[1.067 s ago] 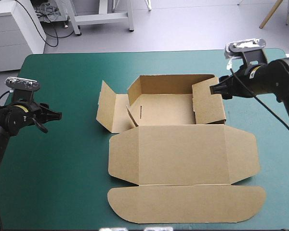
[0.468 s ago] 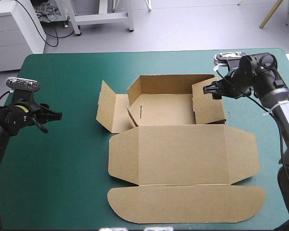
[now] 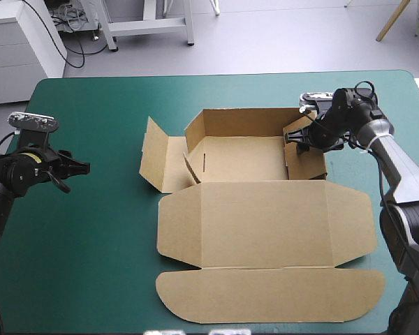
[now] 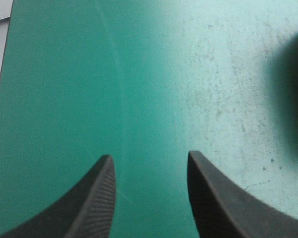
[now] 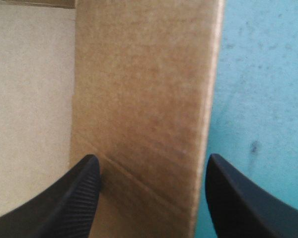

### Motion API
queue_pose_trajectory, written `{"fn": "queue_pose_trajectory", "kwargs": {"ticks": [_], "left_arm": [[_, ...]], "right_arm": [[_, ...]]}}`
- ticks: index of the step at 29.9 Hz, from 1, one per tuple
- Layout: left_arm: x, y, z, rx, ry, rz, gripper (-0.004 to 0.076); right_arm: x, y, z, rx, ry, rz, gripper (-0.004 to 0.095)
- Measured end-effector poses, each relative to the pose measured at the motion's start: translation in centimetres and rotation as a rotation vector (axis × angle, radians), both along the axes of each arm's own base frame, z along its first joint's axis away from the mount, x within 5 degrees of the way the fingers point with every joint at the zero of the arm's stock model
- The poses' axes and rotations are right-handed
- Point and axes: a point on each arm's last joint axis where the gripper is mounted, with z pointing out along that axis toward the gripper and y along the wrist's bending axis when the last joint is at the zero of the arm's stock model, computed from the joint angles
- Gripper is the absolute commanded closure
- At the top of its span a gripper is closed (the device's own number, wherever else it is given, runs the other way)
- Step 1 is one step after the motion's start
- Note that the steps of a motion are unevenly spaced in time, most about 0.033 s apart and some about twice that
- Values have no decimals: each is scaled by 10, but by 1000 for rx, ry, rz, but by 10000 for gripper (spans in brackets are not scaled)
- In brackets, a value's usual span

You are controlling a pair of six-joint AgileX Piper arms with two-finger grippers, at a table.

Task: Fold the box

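The brown box [image 3: 265,223] lies mid-table as an open tray: back wall up, left flap [image 3: 156,162] spread outward, lid flat toward the front edge. My right gripper [image 3: 292,137] is at the top of the tray's right wall [image 3: 309,157]. In the right wrist view the right gripper [image 5: 154,196] is open, its fingers [image 5: 77,201] standing on either side of that wall [image 5: 144,89], one over the tray's floor and one over the cover. My left gripper [image 3: 80,167] rests far to the left of the box. In its own view it [image 4: 149,156] is open over bare teal-green cover.
The lid's rounded front flap [image 3: 269,296] reaches close to the table's front edge. Teal-green cover [image 3: 98,230] stretches between my left gripper and the box. A narrower strip of cover [image 3: 398,230] runs along the box's right side.
My right gripper has moved leftward from outside the box onto its right wall, and the arm has turned. The wall still leans outward. The left arm has not moved.
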Motion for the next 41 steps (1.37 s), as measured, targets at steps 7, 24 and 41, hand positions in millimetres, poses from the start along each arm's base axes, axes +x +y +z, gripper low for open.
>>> {"fn": "queue_pose_trajectory", "kwargs": {"ticks": [7, 24, 41], "left_arm": [[0, 0, 0, 0, 0, 0, 400], [0, 0, 0, 2, 3, -2, 399], [30, -19, -34, -223, 111, -102, 399]], "right_arm": [[4, -1, -5, -14, -5, 1, 916], [-10, -12, 75, -17, -208, 7, 927], [-63, -52, 147, 234, -360, 67, 927]]}}
